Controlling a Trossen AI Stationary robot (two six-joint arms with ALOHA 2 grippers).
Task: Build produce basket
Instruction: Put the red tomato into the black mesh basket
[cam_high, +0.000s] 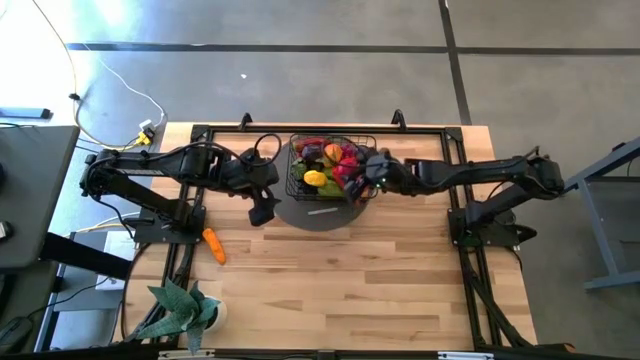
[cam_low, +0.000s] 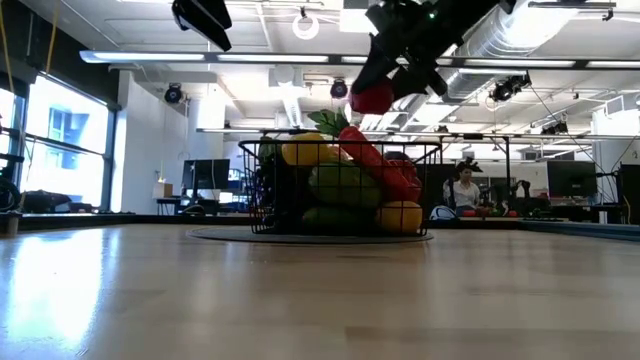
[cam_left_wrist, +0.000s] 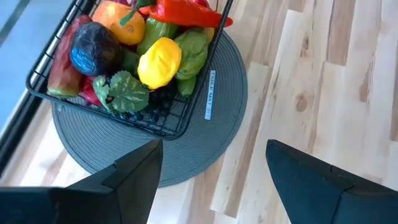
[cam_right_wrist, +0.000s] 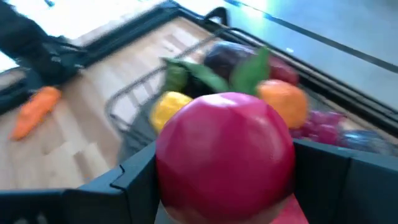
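Right gripper (cam_right_wrist: 224, 180): clamping a round red fruit (cam_right_wrist: 225, 149) between its two fingers and hanging above the right side of the basket (cam_low: 262, 190) — the fruit is sitting clear of the pile in the low view.
Left gripper (cam_left_wrist: 214, 177): hovering just left of the basket above the table, its fingers spread wide and holding nothing.
Basket: sitting on a round grey mat (cam_high: 318, 214) at the back centre of the wooden table (cam_high: 380, 290).
Produce in basket: a yellow piece (cam_left_wrist: 160, 61), a red pepper (cam_left_wrist: 186, 11), green pieces, an orange one and a dark purple one (cam_left_wrist: 93, 48) are lying heaped together.
Carrot (cam_high: 214, 245): lying alone on the table, well left of the mat — near the left arm's base.
Potted plant (cam_high: 180, 310): standing at the table's front left corner.
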